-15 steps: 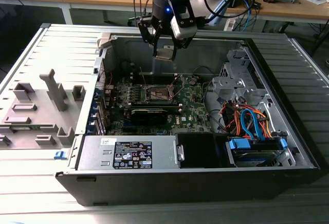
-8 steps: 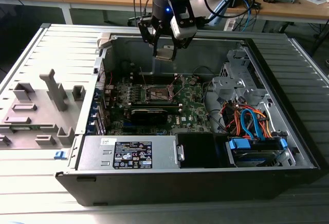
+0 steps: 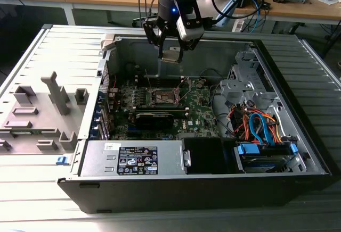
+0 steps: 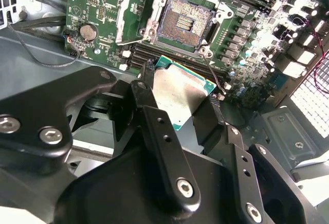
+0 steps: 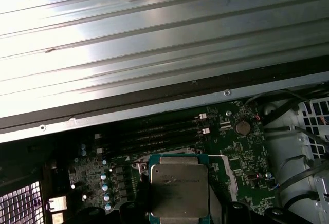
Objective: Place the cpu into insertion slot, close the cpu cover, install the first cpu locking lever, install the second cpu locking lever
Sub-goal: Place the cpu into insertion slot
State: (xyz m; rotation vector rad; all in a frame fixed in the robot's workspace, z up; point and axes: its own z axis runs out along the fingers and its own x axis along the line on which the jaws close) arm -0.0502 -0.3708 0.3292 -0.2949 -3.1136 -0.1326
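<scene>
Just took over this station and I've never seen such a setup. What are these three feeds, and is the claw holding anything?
It is one robot arm with a two-fingered gripper, working over an open computer case. The exterior view comes from a camera off the arm; both wrist views come from cameras riding near its wrist. The gripper is shut on the cpu, a flat square chip, held in the air above the motherboard. The insertion slot is bare, and the cpu cover stands open beside it.
</scene>
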